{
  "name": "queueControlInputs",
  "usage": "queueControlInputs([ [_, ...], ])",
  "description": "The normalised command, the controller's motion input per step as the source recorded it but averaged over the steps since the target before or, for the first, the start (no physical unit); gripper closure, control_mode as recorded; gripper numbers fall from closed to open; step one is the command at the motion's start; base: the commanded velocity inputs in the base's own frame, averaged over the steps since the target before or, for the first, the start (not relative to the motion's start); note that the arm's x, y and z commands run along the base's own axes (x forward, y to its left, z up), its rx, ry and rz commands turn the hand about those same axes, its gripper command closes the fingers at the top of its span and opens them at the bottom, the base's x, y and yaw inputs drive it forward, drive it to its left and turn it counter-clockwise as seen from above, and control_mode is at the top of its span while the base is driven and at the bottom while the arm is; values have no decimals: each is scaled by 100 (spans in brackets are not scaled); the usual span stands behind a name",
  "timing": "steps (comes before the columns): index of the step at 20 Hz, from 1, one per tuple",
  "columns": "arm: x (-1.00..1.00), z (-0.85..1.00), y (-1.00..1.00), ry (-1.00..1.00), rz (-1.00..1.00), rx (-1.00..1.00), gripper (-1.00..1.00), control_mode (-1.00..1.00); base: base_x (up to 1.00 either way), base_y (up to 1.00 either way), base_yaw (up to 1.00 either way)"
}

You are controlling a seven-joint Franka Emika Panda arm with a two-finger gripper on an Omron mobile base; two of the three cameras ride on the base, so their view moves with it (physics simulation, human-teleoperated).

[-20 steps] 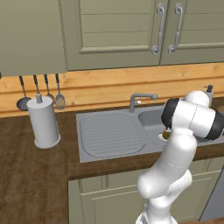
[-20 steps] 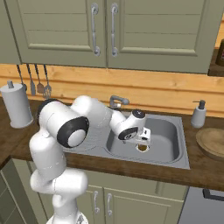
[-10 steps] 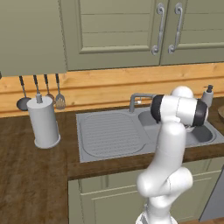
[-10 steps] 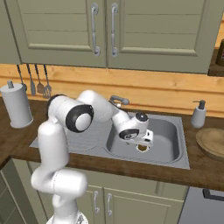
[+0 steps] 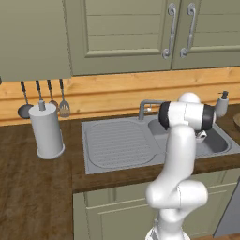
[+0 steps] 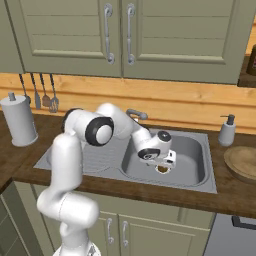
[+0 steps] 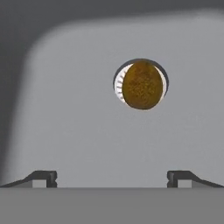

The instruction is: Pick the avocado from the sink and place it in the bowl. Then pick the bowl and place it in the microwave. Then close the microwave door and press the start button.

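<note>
Here, one avocado [image 7: 142, 85] lies in one sink [image 6: 195, 150] below one open gripper [image 7: 112, 179].

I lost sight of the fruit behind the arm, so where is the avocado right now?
In the hand view, the avocado lies over the drain, ahead of the open gripper.

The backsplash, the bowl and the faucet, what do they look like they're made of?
The backsplash looks like varnished wood: yellow-brown boards with grain and dark seams. The bowl seems to be wood too, brown with a lighter tan inside, finish unclear. The faucet is plain grey, probably metal, perhaps brushed.
</note>
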Motion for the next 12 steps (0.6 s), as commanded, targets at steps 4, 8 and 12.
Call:
queueControlInputs([
  [4, 25, -22, -1, 0, 0, 0, -100, -100, 0, 0, 0],
  [8, 31, -25, -1, 0, 0, 0, -100, -100, 0, 0, 0],
  [12, 27, -25, -9, 0, 0, 0, -100, -100, 0, 0, 0],
])
